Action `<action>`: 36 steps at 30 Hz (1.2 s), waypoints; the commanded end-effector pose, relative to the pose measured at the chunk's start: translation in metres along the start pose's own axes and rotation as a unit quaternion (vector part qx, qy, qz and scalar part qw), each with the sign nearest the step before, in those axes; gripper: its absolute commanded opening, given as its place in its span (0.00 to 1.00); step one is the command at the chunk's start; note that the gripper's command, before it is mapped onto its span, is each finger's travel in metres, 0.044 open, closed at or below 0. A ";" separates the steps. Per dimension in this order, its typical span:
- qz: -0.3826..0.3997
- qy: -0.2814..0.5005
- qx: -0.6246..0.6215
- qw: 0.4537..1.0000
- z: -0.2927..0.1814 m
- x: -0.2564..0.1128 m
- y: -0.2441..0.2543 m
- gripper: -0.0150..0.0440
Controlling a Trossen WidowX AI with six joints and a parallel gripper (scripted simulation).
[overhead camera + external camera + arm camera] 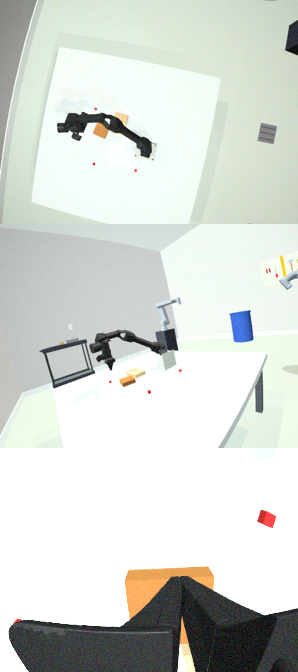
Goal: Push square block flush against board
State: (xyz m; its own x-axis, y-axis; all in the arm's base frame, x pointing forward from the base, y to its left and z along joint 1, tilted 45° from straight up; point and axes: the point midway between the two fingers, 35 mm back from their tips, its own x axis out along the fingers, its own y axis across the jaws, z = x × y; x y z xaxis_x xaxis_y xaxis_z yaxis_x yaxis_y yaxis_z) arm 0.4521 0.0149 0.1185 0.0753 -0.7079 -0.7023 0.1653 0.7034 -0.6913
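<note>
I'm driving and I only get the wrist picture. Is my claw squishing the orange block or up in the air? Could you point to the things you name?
Observer: Up in the air. The exterior view shows a gap between your claw (111, 369) (181, 579) and the orange block (101, 131) (127, 381) (145, 595).
Operator: I see a teeny pale bit at the bottom. What is it?
Observer: The board (122, 117) (136, 373) (186, 649), a flat, pale tan piece lying beside the block.
Operator: Are they lined up?
Observer: I can't tell: from above, the arm (130, 136) (143, 340) crosses over where they would meet.
</note>
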 end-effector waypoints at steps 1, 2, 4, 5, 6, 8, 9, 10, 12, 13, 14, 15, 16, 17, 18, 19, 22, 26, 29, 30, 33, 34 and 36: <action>0.003 0.000 0.003 1.000 0.000 -0.001 0.001 0.25; 0.003 0.000 0.003 1.000 0.000 -0.001 0.001 0.25; 0.003 0.000 0.003 1.000 0.000 -0.001 0.001 0.25; 0.003 0.000 0.003 1.000 0.000 -0.001 0.001 0.25; 0.003 0.000 0.003 1.000 0.000 -0.001 0.001 0.25; 0.003 0.000 0.003 1.000 0.000 -0.001 0.001 0.25; 0.003 0.000 0.003 1.000 0.000 -0.001 0.001 0.25; 0.003 0.000 0.003 1.000 0.000 -0.001 0.001 0.25; 0.000 0.000 0.000 1.000 0.000 0.002 0.001 0.25; 0.000 0.000 0.001 1.000 0.000 0.006 0.004 0.25; 0.001 0.000 0.001 1.000 -0.001 0.014 0.008 0.25; 0.001 0.000 0.002 1.000 -0.003 0.024 0.013 0.25; 0.002 0.000 0.002 1.000 -0.005 0.034 0.019 0.25; 0.002 0.000 0.002 1.000 -0.007 0.043 0.023 0.25; 0.002 0.000 0.003 1.000 -0.010 0.053 0.028 0.25; 0.002 0.000 0.003 1.000 -0.013 0.061 0.032 0.25; 0.003 0.000 0.003 1.000 -0.016 0.067 0.035 0.25; 0.002 0.000 0.003 1.000 -0.015 0.110 0.035 0.25; 0.002 0.000 0.003 1.000 -0.016 0.122 0.034 0.25; 0.002 0.000 0.003 1.000 -0.016 0.122 0.034 0.25; 0.002 0.000 0.003 1.000 -0.016 0.122 0.035 0.25; 0.002 0.000 0.003 1.000 -0.017 0.122 0.035 0.25; 0.002 0.000 0.003 1.000 -0.019 0.122 0.035 0.25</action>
State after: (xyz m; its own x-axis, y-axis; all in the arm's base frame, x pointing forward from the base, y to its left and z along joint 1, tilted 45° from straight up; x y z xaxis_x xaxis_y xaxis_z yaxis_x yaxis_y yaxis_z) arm 0.4499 -0.0494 0.0048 0.0665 -0.7023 -0.7088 0.1816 0.7070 -0.6835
